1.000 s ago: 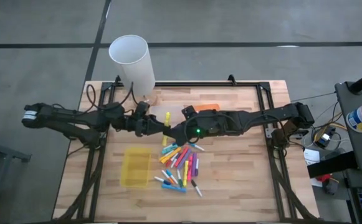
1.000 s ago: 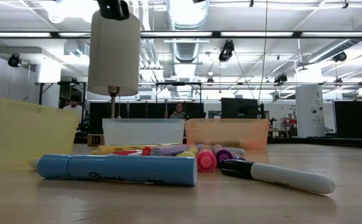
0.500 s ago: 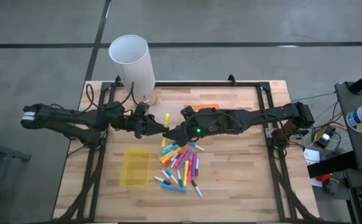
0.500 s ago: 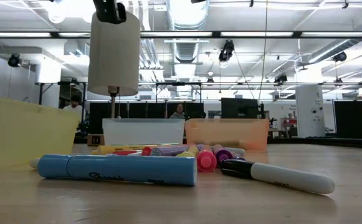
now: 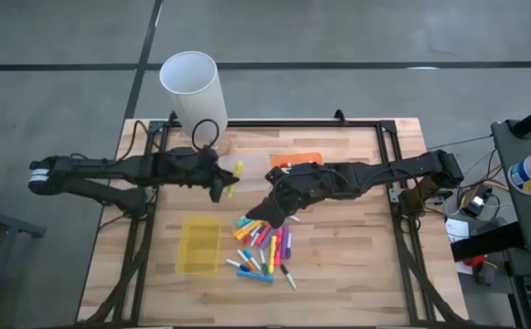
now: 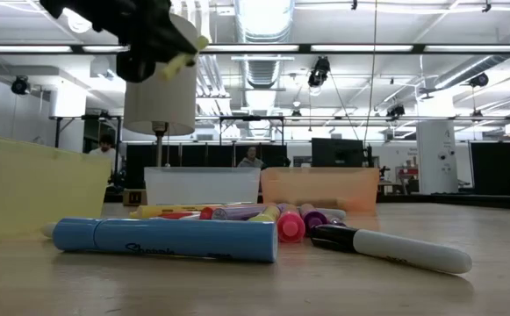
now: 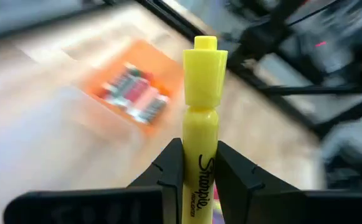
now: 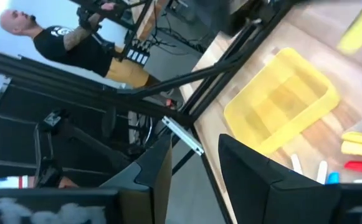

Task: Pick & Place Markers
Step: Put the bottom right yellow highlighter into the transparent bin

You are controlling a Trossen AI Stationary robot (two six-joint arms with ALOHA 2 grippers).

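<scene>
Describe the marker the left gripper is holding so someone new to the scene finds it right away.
Start at the tall white cylinder at the table's back edge. Just in front of it, the left gripper grips a yellow marker by its barrel. Unlike the markers piled on the table, it is lifted clear and alone.

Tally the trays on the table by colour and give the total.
Yellow tray: 1
Orange tray: 1
Clear tray: 1
Total: 3 trays
</scene>
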